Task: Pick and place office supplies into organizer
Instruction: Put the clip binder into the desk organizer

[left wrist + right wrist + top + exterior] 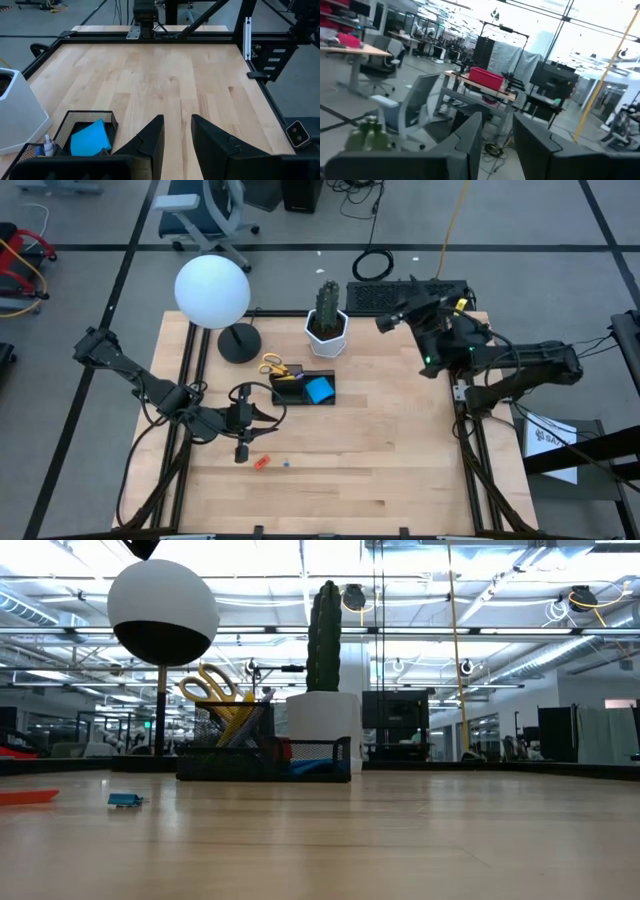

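Your organizer [303, 389] lies long axis left-right, mid-table, scissors [273, 367] handles poking out its left end. Left gripper [176, 131] hovers beside it, slightly parted, empty; right gripper [496, 131] likewise, raised.

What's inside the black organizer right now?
The organizer holds the blue sticky-note pad and the yellow-handled scissors, standing handles-up. A small bottle-like item shows at its edge; whatever lies beneath is hidden by the mesh walls.
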`<state>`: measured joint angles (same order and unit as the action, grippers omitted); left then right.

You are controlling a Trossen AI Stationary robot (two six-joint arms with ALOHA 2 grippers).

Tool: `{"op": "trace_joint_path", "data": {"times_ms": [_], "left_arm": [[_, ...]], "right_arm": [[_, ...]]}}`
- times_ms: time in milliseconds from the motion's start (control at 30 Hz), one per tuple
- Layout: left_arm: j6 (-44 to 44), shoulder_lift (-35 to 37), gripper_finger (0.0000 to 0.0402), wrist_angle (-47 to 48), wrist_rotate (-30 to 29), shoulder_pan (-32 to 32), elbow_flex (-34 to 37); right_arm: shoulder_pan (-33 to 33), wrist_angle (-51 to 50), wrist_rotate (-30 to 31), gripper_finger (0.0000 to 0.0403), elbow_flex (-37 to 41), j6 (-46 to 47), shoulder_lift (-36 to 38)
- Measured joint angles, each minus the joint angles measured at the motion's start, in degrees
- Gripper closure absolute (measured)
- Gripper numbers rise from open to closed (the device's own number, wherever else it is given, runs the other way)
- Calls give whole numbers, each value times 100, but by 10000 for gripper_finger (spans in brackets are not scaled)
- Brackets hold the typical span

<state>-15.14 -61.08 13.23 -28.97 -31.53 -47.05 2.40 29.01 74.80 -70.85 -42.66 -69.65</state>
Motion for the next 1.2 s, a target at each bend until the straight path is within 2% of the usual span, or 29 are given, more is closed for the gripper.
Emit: {"op": "trace_joint_path", "data": {"times_ms": [500,733,1000,1200], "left_arm": [[-10,-96,298,29,46,13,0],[21,-463,298,213,595,315,-1],[36,-964,298,1323,873,642,-515],[163,-1440,298,2083,1386,730,-1150]], "right_arm": [[-609,-44,-144,303,4,-6,-81],[-608,-58,-140,303,4,-6,-83],[-608,-58,-140,303,4,-5,-83],[-608,-56,-140,303,4,-6,-83]]}}
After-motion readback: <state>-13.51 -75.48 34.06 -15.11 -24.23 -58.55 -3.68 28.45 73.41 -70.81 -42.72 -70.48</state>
